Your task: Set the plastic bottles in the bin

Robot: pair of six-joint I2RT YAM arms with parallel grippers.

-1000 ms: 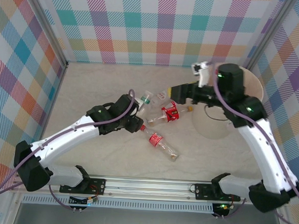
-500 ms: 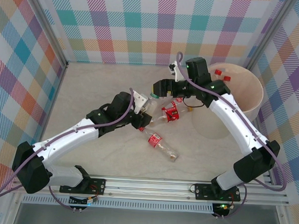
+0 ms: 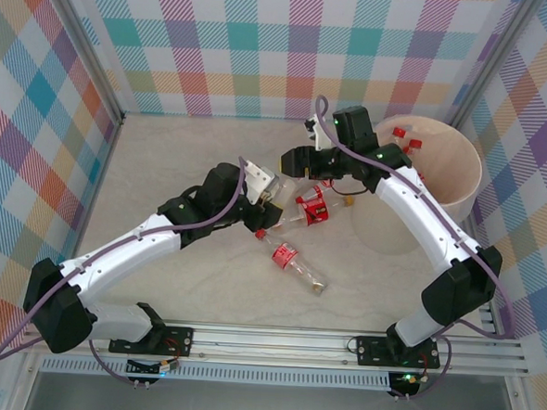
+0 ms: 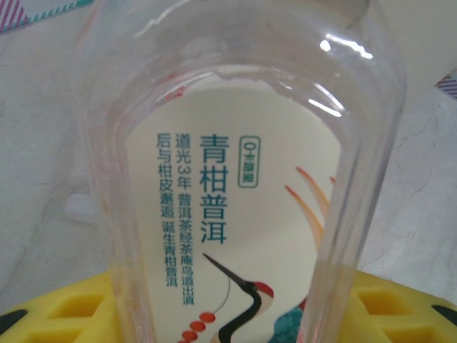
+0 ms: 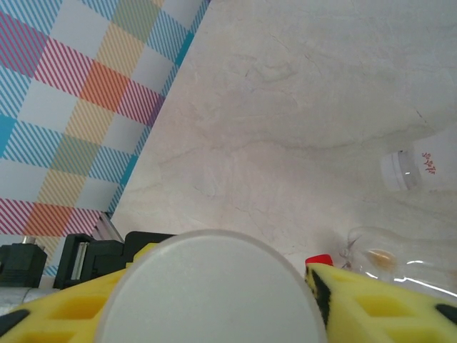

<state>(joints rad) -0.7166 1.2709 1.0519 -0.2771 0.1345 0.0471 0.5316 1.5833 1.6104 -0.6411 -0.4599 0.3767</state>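
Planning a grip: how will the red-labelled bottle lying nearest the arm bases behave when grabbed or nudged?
The red-labelled bottle looks empty and clear, so probably very light. It lies on its side on the table, so a nudge would likely roll it. Its thin-looking walls may well dent under a squeeze.

Round frosted-white plastic bottle end sits between the yellow fingers of the right gripper.
Beyond it, on the beige marbled tabletop, a white-capped bottle lies at the right edge and a clear red-capped bottle lies nearer; a checked wall stands on the left.
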